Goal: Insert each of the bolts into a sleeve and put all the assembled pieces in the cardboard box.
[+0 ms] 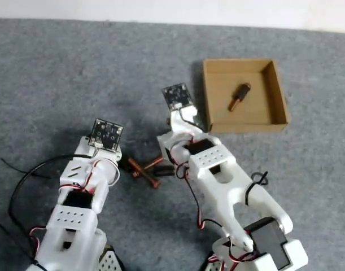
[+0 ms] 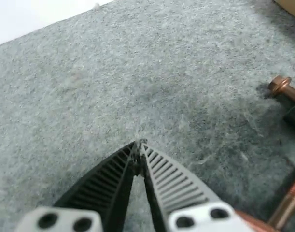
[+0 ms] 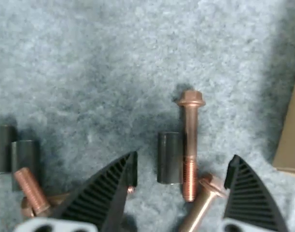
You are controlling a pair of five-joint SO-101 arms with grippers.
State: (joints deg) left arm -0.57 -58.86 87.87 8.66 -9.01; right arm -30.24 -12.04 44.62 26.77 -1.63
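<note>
Picking up one bolt cleanly looks like the step in hand. The right gripper hangs spread wide and holds nothing, with that bolt and a dark sleeve lying side by side between its jaws. Closing here would likely trap both, and a second bolt lies just beside the first one's threaded end. Better to straddle the shank alone, near the head, and squeeze across it. The left gripper is pinched closed and empty over the mat. In the high view the loose parts lie near centre, and the box, at 2 o'clock from them, holds one assembled piece.
</note>
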